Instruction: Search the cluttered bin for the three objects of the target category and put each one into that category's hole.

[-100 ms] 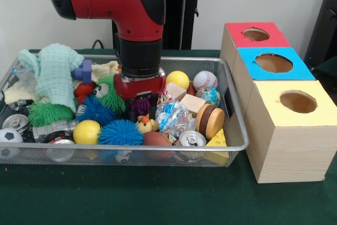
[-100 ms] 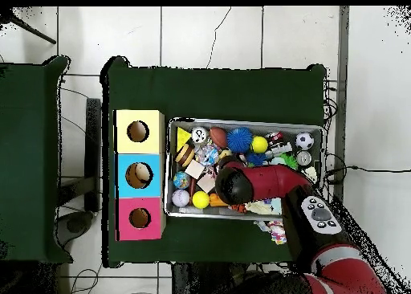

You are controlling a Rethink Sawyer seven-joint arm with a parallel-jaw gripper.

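Hidden: I can't see the hand's (image 1: pixel 140 97) fingers well; the tip sits low among the toys in the bin (image 1: pixel 231 98), around a purple spiky toy (image 1: pixel 140 106). Can't tell if spread or pinching.
Overhead: arm (image 2: pixel 265 182) covers the bin's mid part, so what's under it is lost to me.
Cut off: bin's left end runs off the front view; a soccer ball (image 1: pixel 8 136) is partly cropped there.
Hard to make out: cans (image 1: pixel 190 139) and dark bits at the bin's front-left, blurred by the mesh wall.
Target category: can't tell from views which one it is.
Balls: yellow ball (image 1: pixel 178 79) and baseball (image 1: pixel 205 80) at back right, touching or nearly so; globe ball (image 1: pixel 210 96) just in front of the baseball; 2nd yellow ball (image 1: pixel 87 131) front-left of the hand.
Spiky toys: blue (image 1: pixel 120 132), green (image 1: pixel 46 113), all left of or in front of the hand.
Cloth: mint knit (image 1: pixel 57 72) draped at back left.
Boxes: red (image 1: pixel 256 35), blue (image 1: pixel 274 63), yellow (image 1: pixel 298 101) tops in a row on the counter (image 1: pixel 158 193) beside the bin's right end, each w/ one round hole. Overhead shows sth pale inside the blue one.
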